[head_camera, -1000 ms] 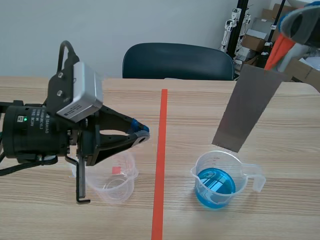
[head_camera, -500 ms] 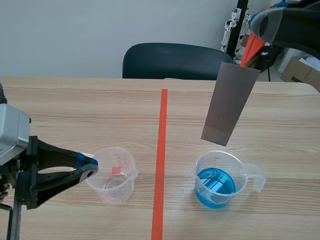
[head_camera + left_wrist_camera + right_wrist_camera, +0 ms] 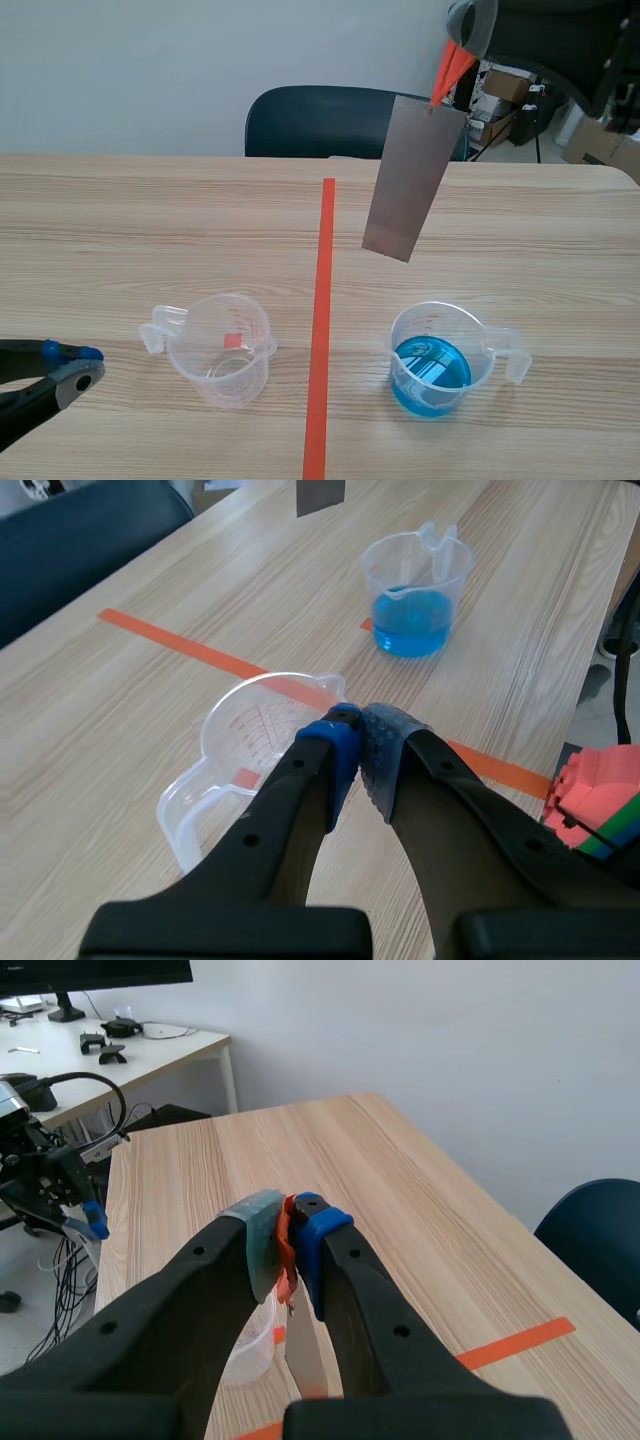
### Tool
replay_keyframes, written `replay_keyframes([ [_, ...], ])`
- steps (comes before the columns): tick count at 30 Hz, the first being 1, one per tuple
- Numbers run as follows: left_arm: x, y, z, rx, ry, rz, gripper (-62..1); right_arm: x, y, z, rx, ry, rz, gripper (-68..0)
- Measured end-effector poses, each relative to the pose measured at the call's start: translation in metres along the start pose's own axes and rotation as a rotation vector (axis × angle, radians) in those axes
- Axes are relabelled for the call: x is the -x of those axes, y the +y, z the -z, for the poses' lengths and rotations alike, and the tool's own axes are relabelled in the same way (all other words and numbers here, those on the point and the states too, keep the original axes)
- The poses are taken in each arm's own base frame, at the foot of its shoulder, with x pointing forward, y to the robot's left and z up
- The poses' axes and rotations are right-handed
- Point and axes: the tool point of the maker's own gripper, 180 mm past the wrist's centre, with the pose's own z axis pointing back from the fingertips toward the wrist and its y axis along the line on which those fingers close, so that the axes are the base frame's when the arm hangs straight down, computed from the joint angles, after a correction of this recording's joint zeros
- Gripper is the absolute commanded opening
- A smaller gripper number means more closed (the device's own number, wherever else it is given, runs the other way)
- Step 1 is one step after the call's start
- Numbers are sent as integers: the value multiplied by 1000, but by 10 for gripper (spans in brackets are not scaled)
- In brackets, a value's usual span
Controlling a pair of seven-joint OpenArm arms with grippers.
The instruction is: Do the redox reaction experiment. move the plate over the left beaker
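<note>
Wooden counter [image 3: 150,220] is seen beneath. Below the right hand [image 3: 288,1230], the thin plate [image 3: 405,180] is hung by an orange tab [image 3: 286,1252] pinched between the pads. It is judged light, stiff and prone to swinging. The empty left beaker [image 3: 222,348] sits just ahead of the left hand [image 3: 355,745], which is pressed together on nothing.

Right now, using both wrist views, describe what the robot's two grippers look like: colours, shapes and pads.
Both grippers are black, each with two thick fingers that taper towards the tip. The left gripper carries one bright blue pad and one grey-blue dotted pad. The right gripper has a grey-green pad and a blue pad.
</note>
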Motion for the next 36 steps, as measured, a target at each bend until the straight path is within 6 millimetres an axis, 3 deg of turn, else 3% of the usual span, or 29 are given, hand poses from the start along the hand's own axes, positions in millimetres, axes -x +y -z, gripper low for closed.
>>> replay_keyframes([
  [12, 40, -13, -47, -150, -73, -49, -582, 15, 1, 24, 3, 45, 43, -671],
  [20, 38, -30, -75, -223, -212, 14, -582, 24, 3, 39, -7, 91, 62, -671],
  [26, 43, -52, -75, -227, -247, 26, -582, 19, 10, 56, -44, 75, 80, -671],
  [30, 45, -50, -66, -272, -272, 21, -578, 24, 16, 65, -63, 83, 98, -671],
  [32, 45, -47, -61, -292, -287, 24, -522, 27, 20, 70, -74, 91, 107, -671],
  [36, 43, -41, -54, -308, -311, 38, -304, 32, 29, 82, -100, 104, 128, -671],
])
